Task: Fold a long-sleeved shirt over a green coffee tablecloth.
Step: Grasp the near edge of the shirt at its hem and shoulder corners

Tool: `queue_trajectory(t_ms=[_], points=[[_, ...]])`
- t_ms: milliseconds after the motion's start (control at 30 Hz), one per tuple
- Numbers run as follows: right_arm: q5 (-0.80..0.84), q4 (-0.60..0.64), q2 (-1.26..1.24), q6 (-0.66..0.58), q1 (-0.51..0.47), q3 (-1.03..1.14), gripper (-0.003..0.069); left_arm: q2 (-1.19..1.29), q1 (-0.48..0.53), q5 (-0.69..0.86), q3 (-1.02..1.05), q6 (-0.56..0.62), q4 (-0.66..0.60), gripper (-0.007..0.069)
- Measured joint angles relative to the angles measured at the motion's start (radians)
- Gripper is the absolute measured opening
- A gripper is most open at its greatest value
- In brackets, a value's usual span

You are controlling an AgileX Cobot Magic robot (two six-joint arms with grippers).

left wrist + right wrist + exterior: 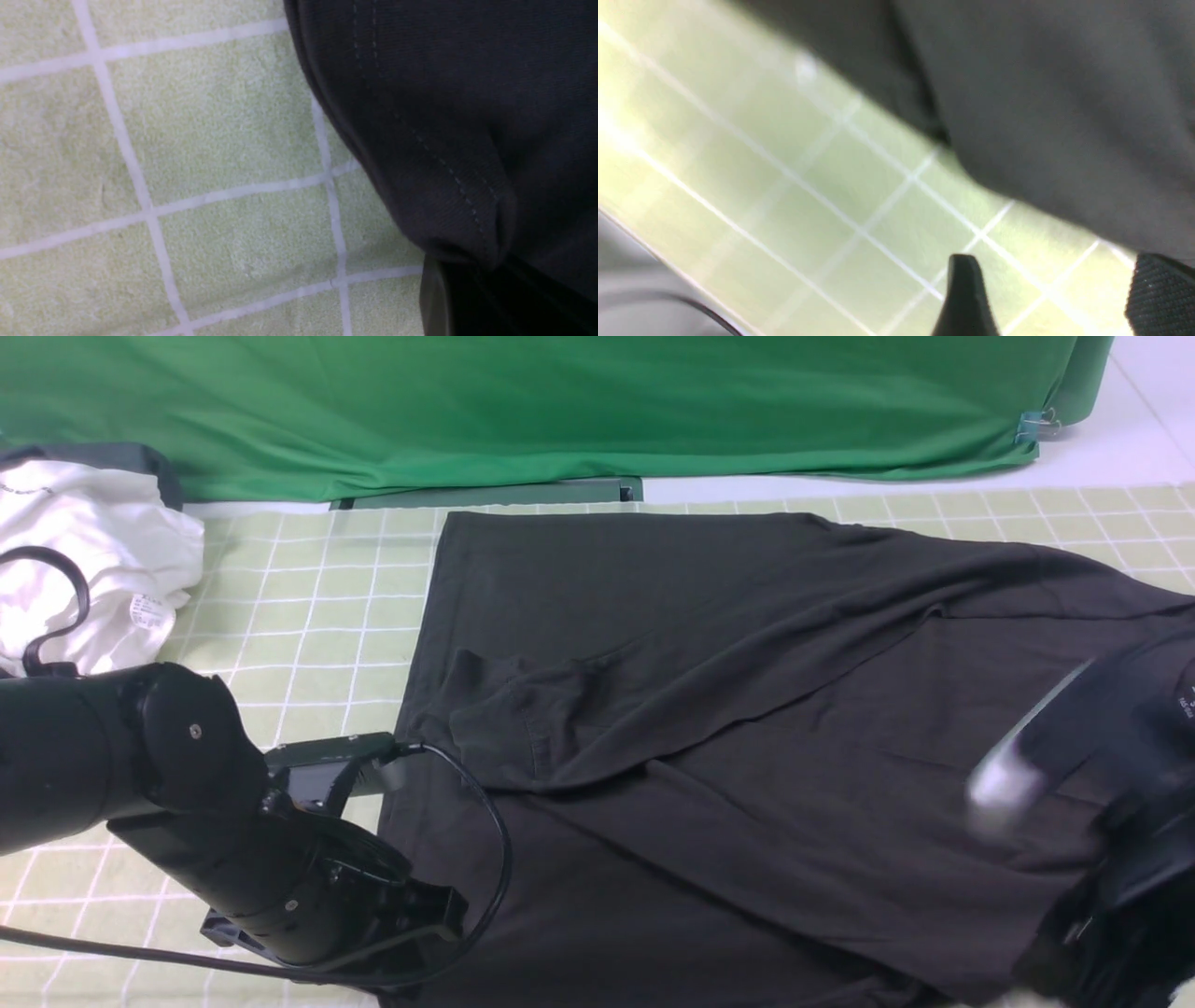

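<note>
The long-sleeved shirt (728, 709) lies spread, dark charcoal, across the green coffee tablecloth (308, 607), a pale grid-lined cloth. One sleeve is folded over the body, its cuff (495, 719) near the left side. My left gripper (467, 280) is shut on the shirt's stitched hem (434, 154) at the near left corner; in the front view the wrist (308, 887) hides the jaws. My right gripper (1059, 289) is open over bare tablecloth (878, 186), fingers (966, 298) apart with nothing between them, just beside the shirt's edge (1064, 116). The right arm (1120, 821) is blurred at the right.
A white garment (93, 551) behind a black cable (56, 616) lies at the back left. Plain deep green fabric (560, 411) hangs along the back, held by a clip (1038, 427). The left arm's cable (499, 859) loops over the shirt.
</note>
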Motion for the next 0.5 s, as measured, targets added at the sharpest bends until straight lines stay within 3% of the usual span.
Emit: queue_trajectory(t_ms=[200, 500], points=[[-0.091, -0.276, 0.184, 0.157, 0.146, 0.011, 0.0444, 0.0, 0.0, 0.004, 0.0, 0.004, 0.0, 0.0029], [-0.153, -0.354, 0.367, 0.198, 0.16, 0.011, 0.0444, 0.0, 0.001, 0.007, 0.0, 0.004, 0.0, 0.0029]])
